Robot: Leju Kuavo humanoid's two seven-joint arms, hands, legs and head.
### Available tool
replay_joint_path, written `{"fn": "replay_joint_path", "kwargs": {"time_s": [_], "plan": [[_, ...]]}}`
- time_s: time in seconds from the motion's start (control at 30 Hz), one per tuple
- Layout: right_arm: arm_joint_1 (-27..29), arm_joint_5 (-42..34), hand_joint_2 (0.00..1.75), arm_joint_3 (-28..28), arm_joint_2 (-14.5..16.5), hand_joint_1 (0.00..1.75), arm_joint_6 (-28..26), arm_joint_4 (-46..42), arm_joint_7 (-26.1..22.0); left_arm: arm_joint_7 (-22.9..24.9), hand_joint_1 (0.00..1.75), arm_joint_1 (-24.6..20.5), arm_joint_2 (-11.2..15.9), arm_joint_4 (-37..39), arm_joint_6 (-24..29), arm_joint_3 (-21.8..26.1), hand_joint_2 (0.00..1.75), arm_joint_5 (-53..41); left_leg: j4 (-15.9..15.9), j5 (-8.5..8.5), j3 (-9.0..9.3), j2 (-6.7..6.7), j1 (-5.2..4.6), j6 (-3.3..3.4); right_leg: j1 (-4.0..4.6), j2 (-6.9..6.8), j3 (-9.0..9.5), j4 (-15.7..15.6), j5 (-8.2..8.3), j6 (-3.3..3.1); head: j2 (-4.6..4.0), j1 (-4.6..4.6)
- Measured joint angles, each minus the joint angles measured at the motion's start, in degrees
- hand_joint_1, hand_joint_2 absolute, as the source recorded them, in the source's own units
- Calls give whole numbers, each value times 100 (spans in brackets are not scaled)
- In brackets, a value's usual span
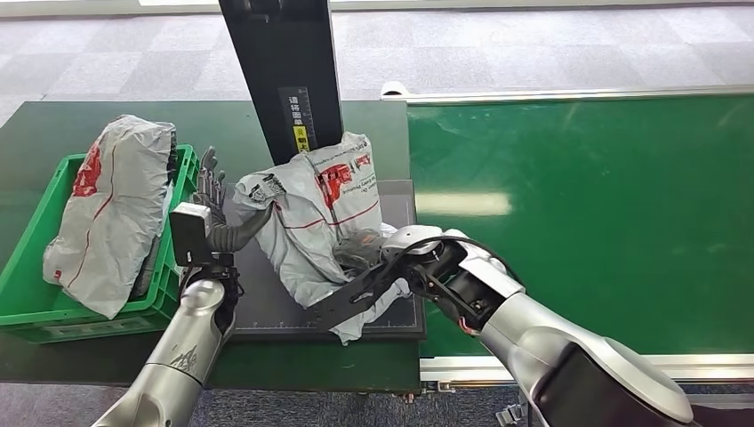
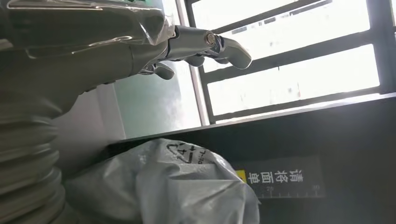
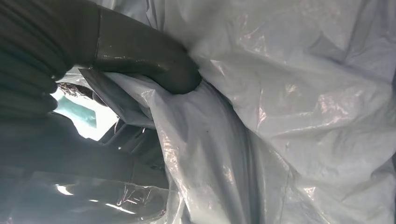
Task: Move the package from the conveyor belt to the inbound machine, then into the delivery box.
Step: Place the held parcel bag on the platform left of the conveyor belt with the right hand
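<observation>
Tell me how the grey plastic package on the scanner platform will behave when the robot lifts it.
The package will probably sag and fold: its film is creased and slumped against the black post. Its glossy surface in the right wrist view suggests it may slip unless the right hand keeps the film bunched. It looks light for its bulk, though its contents are hidden.

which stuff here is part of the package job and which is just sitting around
Part of the job:
- grey package on the inbound machine's platform
- right hand gripping it
- left hand, fingers spread beside it
- green delivery box
- conveyor belt

Just there:
- package already in the box
</observation>
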Motion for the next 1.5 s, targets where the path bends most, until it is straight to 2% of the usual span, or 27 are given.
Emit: {"fn": "replay_joint_path", "kwargs": {"time_s": [0.3,0.43,0.53,0.6,0.67,0.77,0.83,0.87,0.93,0.97,1.0,1.07,1.17,1.27,1.4,1.5], "plan": [[-19,-37,175,135,-56,175,3,0,27,4,0,-9,9,-86,77,33,175,-26,0,0,0,0,0,0,0,0,0,0,0,0,-1,1],[-38,-150,175,159,-88,175,-14,0,45,-100,0,1,17,-280,946,139,175,-238,0,0,-1,0,1,0,0,1,0,0,0,0,0,0],[-57,-290,175,201,-161,174,-45,0,34,-130,0,87,56,-819,1803,376,175,-461,0,0,-1,0,2,0,1,1,0,0,0,0,-1,1],[-54,-406,175,233,-218,156,-124,0,4,-136,0,216,71,-1348,2252,600,175,-628,0,0,-2,1,2,0,1,1,-1,0,0,0,-1,1],[-53,-516,175,250,-251,145,-230,0,-52,-138,0,367,46,-1857,2393,845,175,-682,-1,-1,-2,1,2,0,1,1,-1,0,-1,0,0,1],[-54,-675,175,259,-260,170,-308,0,-209,-138,0,549,-39,-2429,2398,1146,175,-690,-1,-1,-3,0,2,0,1,1,-1,0,-2,0,0,1],[-54,-775,175,258,-260,174,-344,-9,-379,-138,0,626,-121,-2720,2398,1305,175,-728,-1,-1,-3,0,2,0,1,0,0,0,-1,0,0,1],[-54,-826,175,257,-260,163,-375,-21,-484,-138,0,661,-175,-2873,2398,1389,175,-756,-1,-1,-3,0,2,0,1,0,1,0,-1,0,0,2],[-52,-934,175,250,-259,90,-453,-57,-705,-138,0,738,-300,-3221,2398,1577,175,-835,-1,-1,-3,0,2,0,0,1,2,0,-1,-1,0,1],[-49,-985,175,243,-258,47,-494,-80,-794,-138,0,776,-368,-3402,2398,1672,175,-879,-1,-1,-2,0,1,0,0,1,2,0,-1,-1,0,1],[-45,-1031,175,235,-255,14,-533,-104,-861,-138,0,811,-432,-3579,2398,1763,175,-916,0,-1,-2,1,1,0,0,1,1,0,-1,-1,0,1],[-36,-1098,175,219,-245,0,-613,-158,-946,-139,0,878,-562,-3934,2398,1932,175,-946,0,-1,-3,0,2,0,1,0,1,0,-1,-1,0,1],[-18,-1132,175,209,-234,0,-777,-239,-1064,-138,0,988,-681,-4374,2398,2054,175,-843,-1,-1,-3,0,2,0,1,0,1,0,-1,-1,0,1],[2,-1131,175,178,-235,0,-1048,-320,-1293,-138,0,1103,-688,-4581,2393,1983,175,-690,-1,-1,-2,-1,2,0,1,0,1,0,-1,-1,-1,1],[22,-1076,175,116,-240,0,-1449,-394,-1475,-138,0,1189,-632,-4580,2218,1769,175,-670,-1,-1,1,-1,1,0,1,0,1,-1,-1,-1,0,1],[46,-1267,175,48,-241,0,-1752,-417,-1528,-120,0,1162,-472,-4144,1859,1430,175,-840,1,0,6,-7,-2,0,0,-4,4,-2,-1,-1,-1,1]]}}
